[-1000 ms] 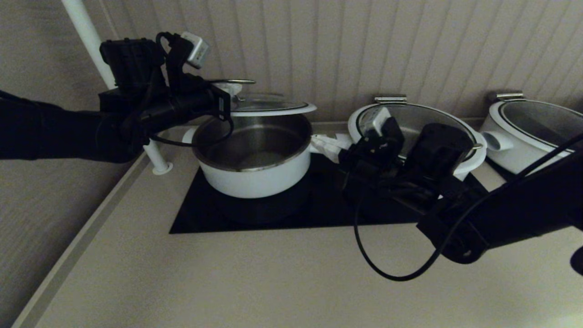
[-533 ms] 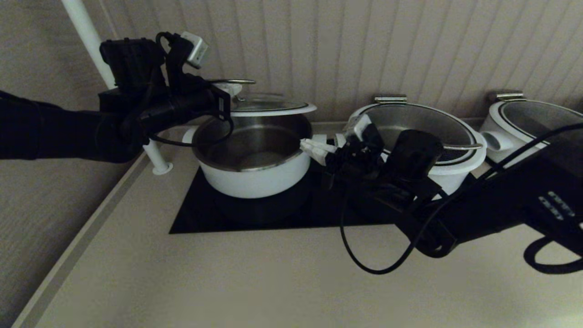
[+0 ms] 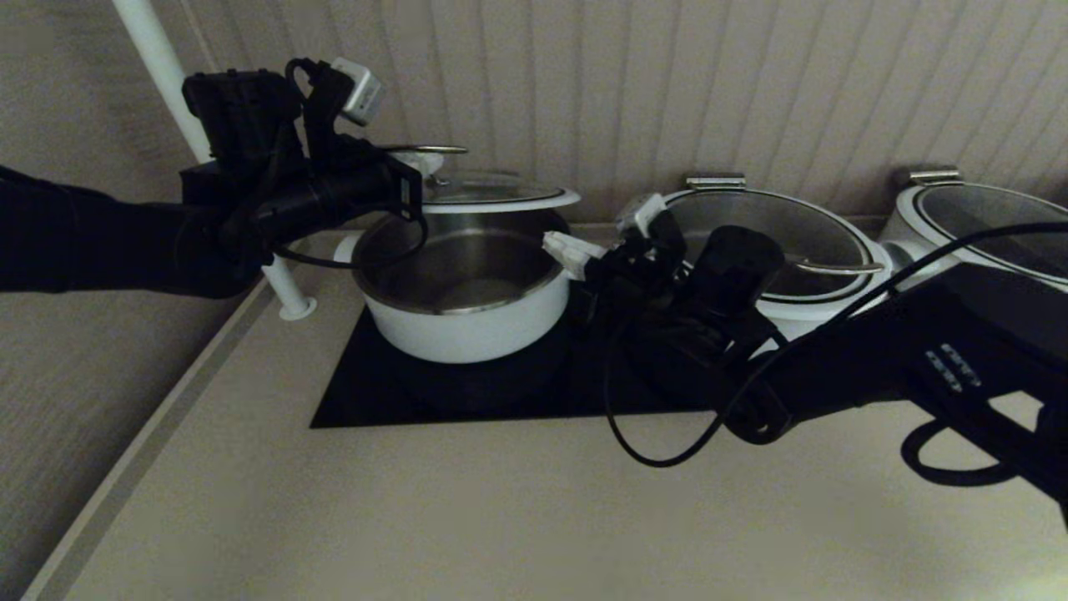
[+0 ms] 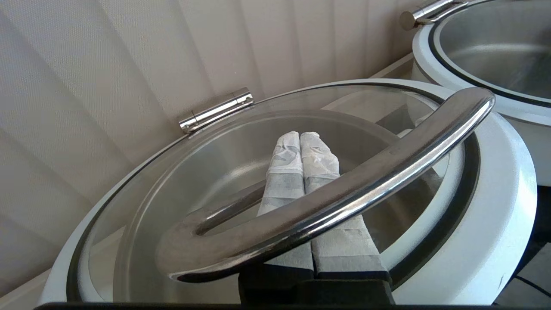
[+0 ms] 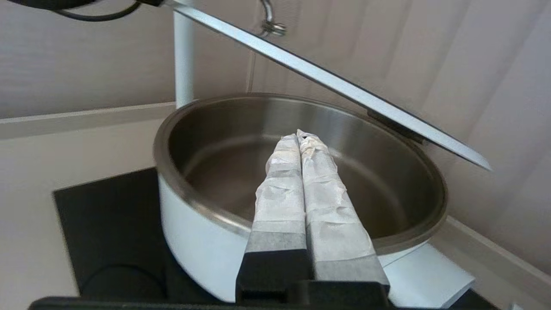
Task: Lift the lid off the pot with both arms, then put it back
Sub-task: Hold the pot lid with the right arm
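The lid point(image 3: 501, 197) hangs tilted above the back of the pot point(image 3: 467, 321), which stands open on the black cooktop. My left gripper point(image 3: 430, 163) is shut, and its fingers point(image 4: 286, 172) pass under the lid's arched steel handle point(image 4: 366, 181), which rests on them. The lid's white rim point(image 4: 499, 181) shows in the left wrist view. My right gripper point(image 3: 567, 250) is shut and empty at the pot's right side. Its tips point(image 5: 298, 134) reach over the steel rim above the pot point(image 5: 202, 245), with the raised lid point(image 5: 335, 84) above them.
Two wider white pots with glass lids point(image 3: 784, 242) point(image 3: 976, 225) stand to the right, against the ribbed wall. A white pole point(image 3: 284, 284) stands left of the pot. The black cooktop point(image 3: 375, 392) lies under the pot, with beige counter point(image 3: 501, 517) in front.
My right arm has moved left, bringing its shut fingers from beside the pot to its right rim. My left arm and the lid have stayed still.
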Motion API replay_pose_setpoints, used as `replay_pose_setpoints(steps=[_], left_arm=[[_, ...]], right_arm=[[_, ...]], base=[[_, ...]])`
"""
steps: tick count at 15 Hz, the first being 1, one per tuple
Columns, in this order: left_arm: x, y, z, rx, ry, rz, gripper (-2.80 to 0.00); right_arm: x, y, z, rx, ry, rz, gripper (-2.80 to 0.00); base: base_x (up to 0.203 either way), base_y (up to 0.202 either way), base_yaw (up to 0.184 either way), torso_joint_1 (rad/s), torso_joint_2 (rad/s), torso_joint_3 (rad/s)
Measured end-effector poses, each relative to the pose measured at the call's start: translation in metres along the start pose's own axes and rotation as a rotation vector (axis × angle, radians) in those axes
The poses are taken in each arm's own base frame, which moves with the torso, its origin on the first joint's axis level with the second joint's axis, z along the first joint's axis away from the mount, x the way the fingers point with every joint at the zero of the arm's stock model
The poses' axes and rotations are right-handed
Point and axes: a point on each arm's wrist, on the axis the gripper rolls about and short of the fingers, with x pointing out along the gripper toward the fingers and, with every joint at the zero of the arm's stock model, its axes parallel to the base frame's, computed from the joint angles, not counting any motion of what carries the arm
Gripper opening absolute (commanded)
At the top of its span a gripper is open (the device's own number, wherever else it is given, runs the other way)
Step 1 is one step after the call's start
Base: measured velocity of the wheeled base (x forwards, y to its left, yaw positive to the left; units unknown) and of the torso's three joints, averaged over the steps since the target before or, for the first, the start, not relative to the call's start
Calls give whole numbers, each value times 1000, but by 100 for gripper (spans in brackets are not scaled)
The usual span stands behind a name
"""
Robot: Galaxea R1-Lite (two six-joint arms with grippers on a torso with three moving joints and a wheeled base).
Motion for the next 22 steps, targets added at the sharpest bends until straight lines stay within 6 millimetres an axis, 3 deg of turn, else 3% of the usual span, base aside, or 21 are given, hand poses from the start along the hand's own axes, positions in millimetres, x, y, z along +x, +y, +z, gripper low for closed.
replay_pose_setpoints(steps=[7,22], left_arm=[[0,0,0,0,0,0,-280],[-2,0,3,1,-4,2,-280]], right_arm=[[13,-12,-4,-9,-41,-21,-280],[22,-13,-15,13,-44,-18,-280]], base=[[0,0,0,0,0,0],[0,0,0,0,0,0]])
